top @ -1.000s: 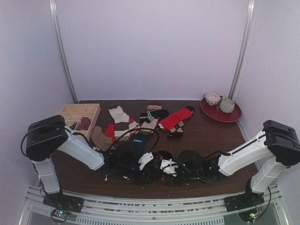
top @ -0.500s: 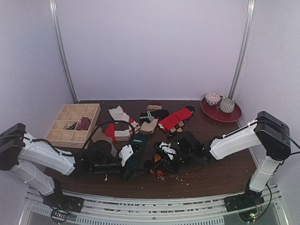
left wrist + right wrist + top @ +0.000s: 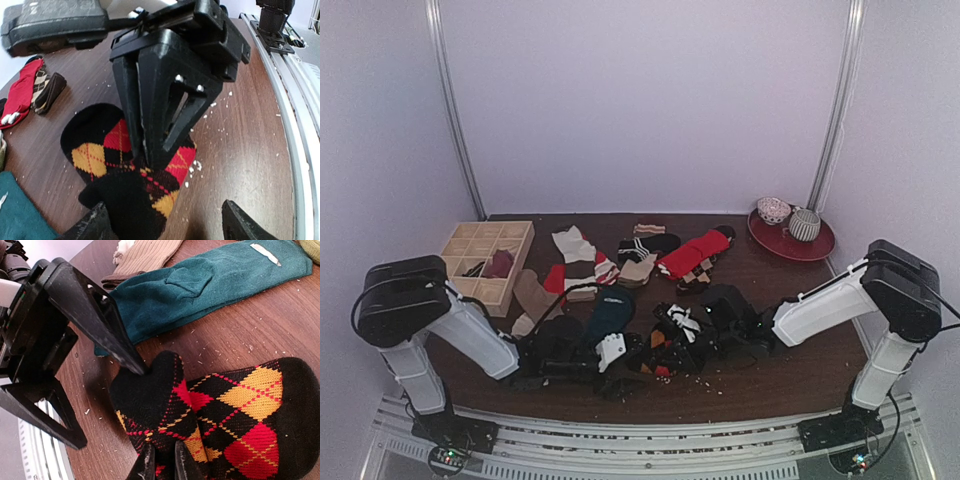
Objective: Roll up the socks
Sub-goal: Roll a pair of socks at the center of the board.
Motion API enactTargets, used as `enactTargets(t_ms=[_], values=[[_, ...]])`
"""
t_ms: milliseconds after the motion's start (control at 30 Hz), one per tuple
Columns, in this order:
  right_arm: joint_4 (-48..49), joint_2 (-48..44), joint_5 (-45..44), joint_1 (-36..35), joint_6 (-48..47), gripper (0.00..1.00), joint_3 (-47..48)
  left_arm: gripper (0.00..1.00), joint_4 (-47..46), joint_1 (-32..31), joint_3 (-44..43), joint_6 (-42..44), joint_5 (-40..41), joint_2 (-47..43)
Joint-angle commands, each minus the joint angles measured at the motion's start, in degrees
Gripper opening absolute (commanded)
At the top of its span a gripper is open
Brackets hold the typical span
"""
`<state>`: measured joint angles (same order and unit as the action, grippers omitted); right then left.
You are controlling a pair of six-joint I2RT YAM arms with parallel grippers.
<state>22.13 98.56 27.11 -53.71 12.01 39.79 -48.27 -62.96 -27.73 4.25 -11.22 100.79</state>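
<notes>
Teal sock (image 3: 200,285) lies flat just behind the argyle sock (image 3: 235,410), with a tan sock (image 3: 145,255) beyond and lint all over the dark table (image 3: 280,315). Right gripper (image 3: 164,452) is pinched tight on the argyle sock at its bunched black end. Left gripper (image 3: 165,205) is spread wide, one fingertip touching that fold. Only overhead do we get the wooden compartment box (image 3: 485,262) and red plate (image 3: 817,250), far back.

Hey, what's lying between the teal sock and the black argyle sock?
Mostly bare table. One finger of the left gripper pokes into that gap, its tip at the edge of the argyle sock. Seen in the right wrist view.
</notes>
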Motion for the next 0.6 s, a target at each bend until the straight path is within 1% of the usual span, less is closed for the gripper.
enactTargets(t_ms=[0, 133, 267, 367, 433, 567], values=[[-13.4, 3.6, 1.1, 0.0, 0.0, 0.13, -3.8, 0.75, -6.4, 0.0, -3.1, 1.6, -3.5, 2.3], [-13.6, 3.6, 1.4, 0.0, -0.3, 0.13, -4.0, 0.75, -6.6, 0.0, -3.6, 1.7, -3.5, 4.0], [-14.1, 3.5, 1.6, 0.1, -0.5, 0.13, -3.7, 0.74, -3.5, 0.1, -5.9, 1.6, -4.0, 7.0], [-14.9, 3.4, 1.9, 0.3, -0.8, 0.13, -3.5, 0.70, 1.4, 0.0, -8.0, 0.4, -4.8, 8.9], [-15.3, 3.4, 2.2, 0.3, -1.0, 0.13, -3.5, 0.67, 2.6, 0.1, -8.3, -0.7, -5.1, 10.0], [-15.7, 3.5, 3.6, 0.9, -1.2, 0.13, -3.3, 0.60, 8.2, 0.0, -9.9, -2.2, -5.1, 10.0]])
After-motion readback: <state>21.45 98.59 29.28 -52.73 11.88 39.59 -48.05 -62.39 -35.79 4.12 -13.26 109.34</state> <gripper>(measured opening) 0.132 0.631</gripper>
